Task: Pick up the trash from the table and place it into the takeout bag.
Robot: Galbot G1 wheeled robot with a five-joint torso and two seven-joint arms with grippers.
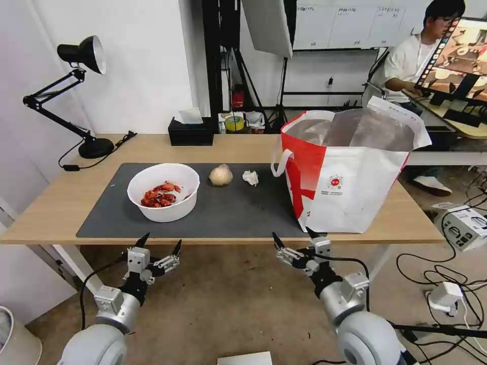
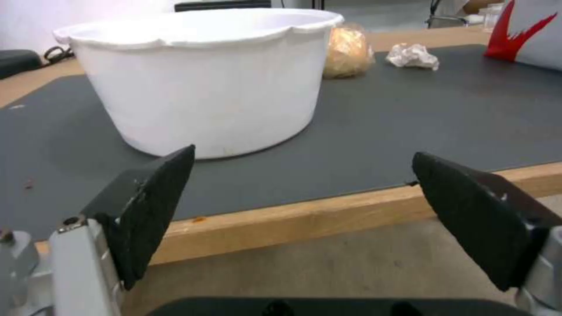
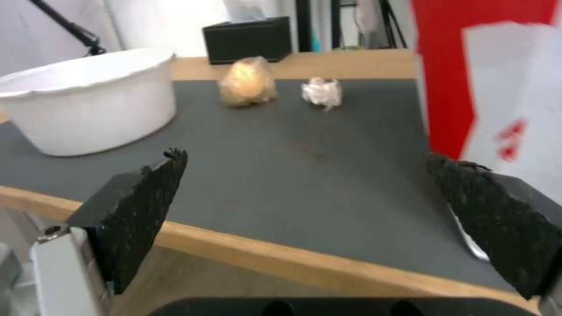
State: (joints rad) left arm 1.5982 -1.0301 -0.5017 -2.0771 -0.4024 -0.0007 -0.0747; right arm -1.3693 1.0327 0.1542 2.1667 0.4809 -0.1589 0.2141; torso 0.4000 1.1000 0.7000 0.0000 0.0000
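A white round bowl (image 1: 163,191) of red crayfish shells sits on the dark grey mat (image 1: 228,210) of the light-wood table (image 1: 56,205). To its right lie a beige wrapped ball (image 1: 221,175) and a small crumpled white tissue (image 1: 250,177). The white-and-red takeout bag (image 1: 350,175) stands open at the table's right end. My left gripper (image 1: 159,245) hangs open just off the front edge, facing the bowl (image 2: 199,79). My right gripper (image 1: 293,238) is open too, just off the edge in front of the bag's (image 3: 498,87) left corner. The ball (image 3: 248,83) and tissue (image 3: 322,92) lie farther back.
A black tissue box (image 1: 191,132) stands at the table's back edge, and a black desk lamp (image 1: 76,96) at its back left. Cables and a power strip (image 1: 446,296) lie on the floor to the right. A grey bin (image 1: 15,339) stands at the lower left.
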